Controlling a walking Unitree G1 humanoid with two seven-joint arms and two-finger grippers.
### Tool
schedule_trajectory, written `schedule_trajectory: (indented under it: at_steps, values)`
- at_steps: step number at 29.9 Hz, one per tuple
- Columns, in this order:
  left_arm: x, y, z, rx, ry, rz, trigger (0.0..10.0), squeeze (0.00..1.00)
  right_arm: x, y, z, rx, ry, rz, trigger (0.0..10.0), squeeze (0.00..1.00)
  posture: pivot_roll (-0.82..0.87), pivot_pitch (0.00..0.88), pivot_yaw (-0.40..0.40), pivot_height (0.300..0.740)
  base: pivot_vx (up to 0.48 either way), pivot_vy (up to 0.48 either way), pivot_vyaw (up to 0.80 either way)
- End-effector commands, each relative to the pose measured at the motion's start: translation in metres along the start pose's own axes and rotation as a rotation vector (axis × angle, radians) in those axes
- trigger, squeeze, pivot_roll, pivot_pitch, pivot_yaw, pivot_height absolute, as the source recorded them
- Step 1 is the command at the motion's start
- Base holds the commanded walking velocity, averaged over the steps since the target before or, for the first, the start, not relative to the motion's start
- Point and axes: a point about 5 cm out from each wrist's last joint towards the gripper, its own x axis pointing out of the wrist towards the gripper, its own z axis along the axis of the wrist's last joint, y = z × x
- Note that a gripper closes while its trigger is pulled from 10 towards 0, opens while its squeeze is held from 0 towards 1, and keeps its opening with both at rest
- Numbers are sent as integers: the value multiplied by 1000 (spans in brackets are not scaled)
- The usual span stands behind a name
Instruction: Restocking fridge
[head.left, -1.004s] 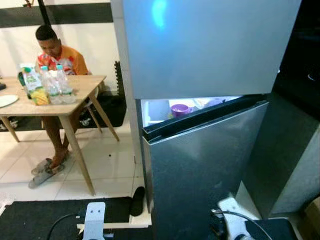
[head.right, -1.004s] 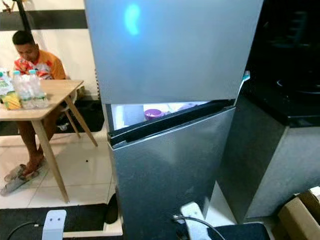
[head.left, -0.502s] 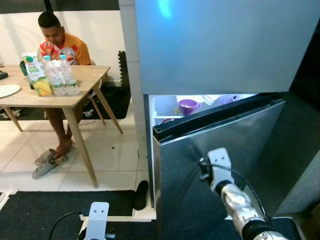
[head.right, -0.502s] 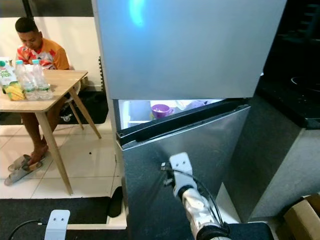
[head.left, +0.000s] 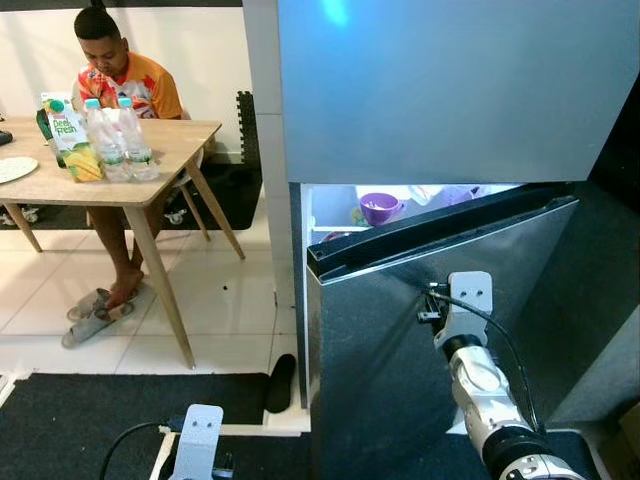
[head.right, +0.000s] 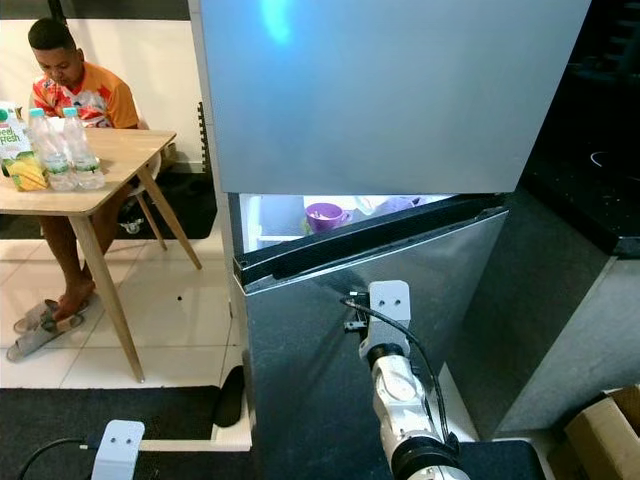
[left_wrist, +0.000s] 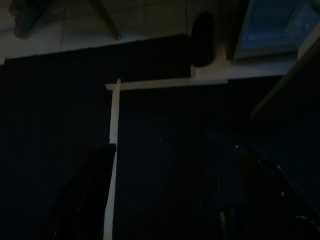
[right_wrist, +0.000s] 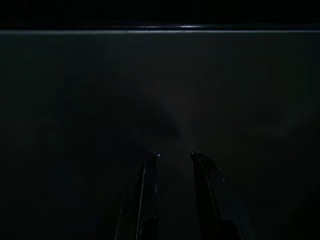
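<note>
head stereo looks down at fridge (head.left: 430, 300); wrist views dark.

Wooden table (head.left: 165, 160): juice carton (head.left: 68, 135), two water bottles (head.left: 120, 140), plate (head.left: 12, 169) at edge. Fridge shelf (head.left: 335, 229): purple bowl (head.left: 378, 208).

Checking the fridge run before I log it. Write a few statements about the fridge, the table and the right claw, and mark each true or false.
1. The lower fridge door stands ajar. True.
2. A purple bowl sits inside the lit fridge. True.
3. The right claw holds a bottle. False: it holds nothing and points at the door's face.
4. The water bottles are on the floor. False: they stand on the wooden table.
5. A person sits behind the table. True.
</note>
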Motion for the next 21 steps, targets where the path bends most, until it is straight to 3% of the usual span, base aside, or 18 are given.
schedule_trajectory:
  at_steps: [1, 3, 4, 6, 8, 10, 11, 13, 16, 21]
  values:
    - [-1, -2, -1, 10, -11, -13, 10000, 0, 2, 4, 6, 29, -27, 0, 10000, 0, -44, 140, -33, 740, 0, 0, 0]
    - [-1, 1, 2, 6, -24, -11, 10000, 0, 11, 25, 18, 59, -36, 76, 10000, 0, -41, 147, -27, 740, 0, 0, 0]
    - [1, 3, 8, 14, -36, -15, 10000, 0, 24, 57, 41, 109, -35, 171, 10000, 0, -44, 150, -4, 740, 0, 0, 0]
    - [2, 3, 9, 15, -38, -17, 10000, 0, 27, 66, 49, 121, -32, 194, 10000, 0, -44, 150, -4, 740, 0, 0, 0]
    - [4, 1, 15, 41, -44, -31, 10000, 0, 33, 86, 71, 161, -33, 244, 10000, 0, -27, 156, 9, 740, 0, 0, 0]
    - [7, -1, 27, 57, -74, -43, 10000, 0, 39, 104, 109, 150, -110, 300, 10000, 0, -6, 155, -5, 740, 0, 0, 0]
    - [7, -1, 27, 57, -74, -43, 10000, 0, 39, 104, 109, 150, -110, 300, 10000, 0, -6, 155, -5, 740, 0, 0, 0]
    - [9, 2, 35, 41, -100, -29, 10000, 0, 41, 109, 131, 134, -173, 331, 10000, 0, -4, 152, -9, 740, 0, 0, 0]
    - [9, 5, 36, 28, -105, -20, 10000, 0, 41, 107, 129, 110, -175, 335, 10000, 0, -7, 148, -16, 740, 0, 0, 0]
    - [6, 4, 26, 29, -80, -14, 10000, 0, 36, 88, 85, 59, -87, 319, 10000, 0, -17, 143, -19, 740, 0, 0, 0]
